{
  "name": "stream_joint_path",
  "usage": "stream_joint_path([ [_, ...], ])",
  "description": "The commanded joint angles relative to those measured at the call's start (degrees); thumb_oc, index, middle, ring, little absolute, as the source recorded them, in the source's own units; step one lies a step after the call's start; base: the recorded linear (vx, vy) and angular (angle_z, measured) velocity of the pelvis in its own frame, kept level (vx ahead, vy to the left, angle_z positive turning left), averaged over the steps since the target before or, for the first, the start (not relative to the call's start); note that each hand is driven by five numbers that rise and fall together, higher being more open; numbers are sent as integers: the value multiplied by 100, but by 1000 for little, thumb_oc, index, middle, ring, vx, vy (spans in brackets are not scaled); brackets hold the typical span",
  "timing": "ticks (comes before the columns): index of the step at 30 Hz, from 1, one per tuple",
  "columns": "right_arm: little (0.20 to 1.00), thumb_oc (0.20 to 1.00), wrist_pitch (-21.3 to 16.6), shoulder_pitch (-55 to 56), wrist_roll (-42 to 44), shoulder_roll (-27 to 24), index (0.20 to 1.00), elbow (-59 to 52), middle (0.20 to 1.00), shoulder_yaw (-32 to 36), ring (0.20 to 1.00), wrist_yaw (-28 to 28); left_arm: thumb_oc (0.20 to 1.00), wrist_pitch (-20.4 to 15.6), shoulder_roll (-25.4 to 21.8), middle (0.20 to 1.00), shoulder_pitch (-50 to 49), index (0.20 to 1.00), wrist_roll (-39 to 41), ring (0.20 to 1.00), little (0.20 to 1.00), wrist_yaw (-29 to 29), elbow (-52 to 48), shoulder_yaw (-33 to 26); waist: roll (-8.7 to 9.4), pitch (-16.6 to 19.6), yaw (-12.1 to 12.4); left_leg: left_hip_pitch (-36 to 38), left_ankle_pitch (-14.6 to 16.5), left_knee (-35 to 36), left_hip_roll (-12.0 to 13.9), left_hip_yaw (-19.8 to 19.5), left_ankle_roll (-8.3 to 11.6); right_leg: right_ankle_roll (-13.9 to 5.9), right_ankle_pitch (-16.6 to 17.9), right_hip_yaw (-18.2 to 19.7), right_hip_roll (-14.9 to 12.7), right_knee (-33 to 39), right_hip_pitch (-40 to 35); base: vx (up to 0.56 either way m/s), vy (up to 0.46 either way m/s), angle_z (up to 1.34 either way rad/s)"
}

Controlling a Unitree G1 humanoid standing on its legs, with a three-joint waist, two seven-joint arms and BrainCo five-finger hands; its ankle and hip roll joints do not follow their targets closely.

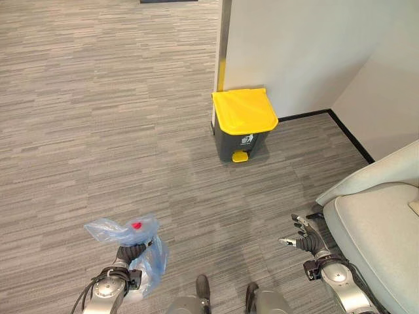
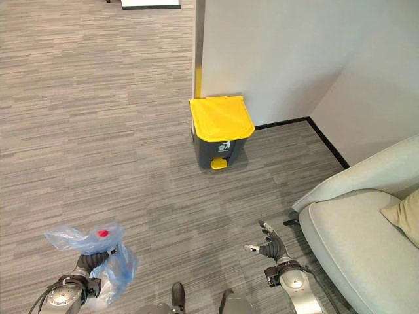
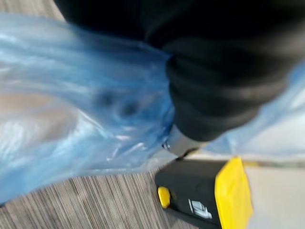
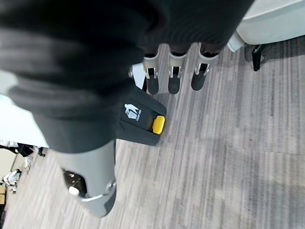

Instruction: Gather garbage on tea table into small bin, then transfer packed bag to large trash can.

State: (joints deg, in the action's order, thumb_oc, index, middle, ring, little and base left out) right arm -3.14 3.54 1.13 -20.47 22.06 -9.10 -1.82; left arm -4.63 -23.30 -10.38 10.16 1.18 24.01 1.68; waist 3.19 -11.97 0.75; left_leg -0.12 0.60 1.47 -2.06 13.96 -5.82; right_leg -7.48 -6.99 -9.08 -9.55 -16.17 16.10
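Left hand [image 1: 129,253] grips blue bag [image 1: 124,230] by its neck, low left. Trash can [image 1: 243,124], lid closed, stands well ahead, slightly right. Right hand [image 1: 304,237] nearer, fingers relaxed, empty.

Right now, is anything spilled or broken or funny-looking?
Nothing stands out. The left hand grips the blue garbage bag, no litter lies on the floor, and the yellow-lidded pedal bin stands upright, lid shut, by the wall.

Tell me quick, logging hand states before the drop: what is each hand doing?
Left hand: closed on the blue bag, holding it up.
Right hand: open, fingers relaxed, holding nothing.
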Motion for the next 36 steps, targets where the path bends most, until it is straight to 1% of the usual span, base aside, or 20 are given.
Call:
stream_joint_path([
  [1, 1000, 1000, -141, -152, -15, -182, 1000, -134, 1000, -10, 1000, -8, 200, -337, -113, 200, -125, 200, 247, 200, 200, 62, -360, -203, -15, -76, 17, 140, 1015, -819, 16, -614, 376, 40, 663, -350, 86, 870, -424, 257, -127, -7],
  [2, 1000, 1000, -133, -144, -16, -178, 1000, -143, 1000, 1, 1000, -10, 200, -344, -89, 200, -130, 200, 252, 200, 200, 62, -342, -219, -20, -91, -16, 226, 1069, -820, 20, -663, 409, -2, 737, -360, 38, 1012, -361, 384, -221, 4],
  [4, 1000, 1000, -135, -78, -14, -193, 1000, -172, 1000, 39, 1000, 4, 200, -373, -65, 200, -106, 200, 241, 200, 200, 70, -322, -220, -20, -106, -103, 541, 1293, -855, 43, -902, 551, -118, 987, -138, -103, 1210, -209, 531, -341, 54],
  [5, 1000, 1000, -139, -42, -9, -197, 1000, -186, 1000, 60, 1000, 28, 200, -373, -62, 200, -135, 200, 219, 200, 200, 50, -337, -223, 7, -58, -128, 653, 1362, -852, 84, -916, 616, -97, 1031, -135, -109, 1213, -280, 667, -523, 107],
  [6, 1000, 1000, -169, 36, -45, -245, 1000, -87, 1000, 111, 1000, -42, 200, -368, 2, 200, -144, 200, 264, 200, 200, 50, -344, -194, -40, 110, -174, 608, 1006, -1239, 527, -940, 977, 64, 989, -313, -22, 1175, -478, 688, -703, 90],
  [7, 1000, 1000, -193, 112, 46, -354, 1000, -107, 1000, 169, 1000, -90, 200, -359, 65, 200, -133, 200, 422, 200, 200, 26, -386, -192, -30, 167, -169, 369, 501, -1880, 893, -929, 1099, 277, 781, -503, 197, 1289, -826, 643, -715, 53],
  [9, 1000, 1000, -182, 134, 45, -417, 1000, -18, 1000, 184, 1000, -129, 200, -349, 104, 200, -90, 200, 427, 200, 200, 62, -317, -189, -6, 189, -176, 239, 203, -2158, 1052, -838, 1100, 408, 608, -603, 298, 1351, -1051, 285, -352, 70],
  [10, 1000, 1000, -169, 144, 43, -442, 1000, -29, 1000, 198, 1000, -135, 200, -337, 112, 200, -83, 200, 429, 200, 200, 57, -302, -185, 14, 178, -168, 169, 219, -2174, 1065, -784, 1043, 448, 526, -612, 319, 1371, -1130, 183, -181, 34],
  [13, 1000, 1000, -138, 164, 60, -508, 1000, -47, 1000, 260, 1000, -138, 200, -312, 147, 200, -91, 200, 396, 200, 200, 37, -298, -134, 67, 91, -91, -257, 680, -2005, 776, -678, 885, 430, 348, -609, 344, 1446, -1367, 169, -127, -18],
  [15, 1000, 1000, -136, 172, 78, -526, 1000, -5, 1000, 311, 1000, -181, 200, -312, 139, 200, -72, 200, 371, 200, 200, 30, -282, -123, 92, 52, -58, -590, 619, -1697, 702, -477, 884, 411, 289, -650, 339, 1516, -1476, 93, -49, -5],
  [17, 1000, 1000, -146, 170, 93, -530, 1000, 22, 1000, 333, 1000, -223, 200, -314, 117, 200, -50, 200, 339, 200, 200, 39, -242, -116, 71, -3, 8, -903, 310, -1453, 666, -378, 936, 413, 234, -639, 413, 1551, -1611, 124, -36, 1],
  [19, 1000, 1000, -148, 152, 99, -515, 1000, 40, 1000, 311, 1000, -280, 200, -328, 102, 200, -45, 200, 324, 200, 200, 75, -257, -115, 39, -91, 119, -1191, -59, -1212, 569, -393, 1003, 433, 153, -586, 535, 1586, -1806, 176, -15, -12],
  [20, 1000, 1000, -150, 147, 74, -480, 1000, 76, 1000, 294, 1000, -290, 200, -334, 115, 200, -40, 200, 323, 200, 200, 79, -264, -111, 24, -91, 145, -1244, -305, -976, 593, -275, 1047, 441, 109, -583, 620, 1609, -1909, 218, 29, -39],
  [22, 1000, 1000, -138, 166, 55, -426, 1000, 80, 1000, 288, 1000, -302, 200, -326, 116, 200, -70, 200, 294, 200, 200, 72, -292, -132, 47, -74, 163, -1186, -407, -887, 644, -66, 1048, 452, 22, -546, 649, 1572, -2032, 209, 64, -42],
  [24, 1000, 1000, -130, 225, -16, -356, 1000, 94, 1000, 300, 1000, -272, 200, -300, 110, 200, -138, 200, 215, 200, 200, 26, -304, -155, 60, 61, 123, -847, -317, -596, 622, 51, 929, 425, -81, -526, 642, 1479, -2149, 264, 146, -36],
  [27, 1000, 1000, -108, 208, -45, -280, 1000, 135, 1000, 278, 1000, -248, 200, -297, 66, 200, -113, 200, 191, 200, 200, 38, -282, -139, 126, 152, 110, -682, -155, -613, 521, 9, 820, 338, -145, -503, 525, 1347, -2199, 198, 159, -7],
  [29, 1000, 1000, -81, 203, -67, -195, 1000, 146, 1000, 249, 1000, -231, 200, -284, 33, 200, -125, 200, 198, 200, 200, 49, -295, -152, 167, 210, 143, -543, 31, -633, 414, -2, 689, 247, -154, -416, 393, 1173, -2181, 155, 211, 13],
  [31, 1000, 1000, -72, 155, -87, -137, 1000, 137, 1000, 223, 1000, -190, 200, -265, -4, 200, -141, 200, 169, 200, 200, 48, -311, -170, 185, 217, 177, -459, 174, -621, 326, -39, 582, 135, -106, -349, 291, 948, -2084, 110, 203, 12],
  [34, 1000, 1000, -77, 63, -96, -63, 1000, 116, 1000, 175, 1000, -177, 200, -262, -83, 200, -138, 200, 142, 200, 200, 85, -352, -226, 136, 136, 161, -352, 243, -535, 273, -67, 454, -49, 125, -187, 180, 150, -1599, 49, 158, 2],
  [36, 1000, 1000, -70, 32, -97, -36, 1000, 107, 1000, 144, 1000, -166, 200, -272, -135, 200, -113, 200, 152, 200, 200, 87, -370, -248, 114, 85, 143, -284, 257, -465, 248, -129, 426, -54, 188, -90, 239, -32, -1305, 51, 106, 7],
])
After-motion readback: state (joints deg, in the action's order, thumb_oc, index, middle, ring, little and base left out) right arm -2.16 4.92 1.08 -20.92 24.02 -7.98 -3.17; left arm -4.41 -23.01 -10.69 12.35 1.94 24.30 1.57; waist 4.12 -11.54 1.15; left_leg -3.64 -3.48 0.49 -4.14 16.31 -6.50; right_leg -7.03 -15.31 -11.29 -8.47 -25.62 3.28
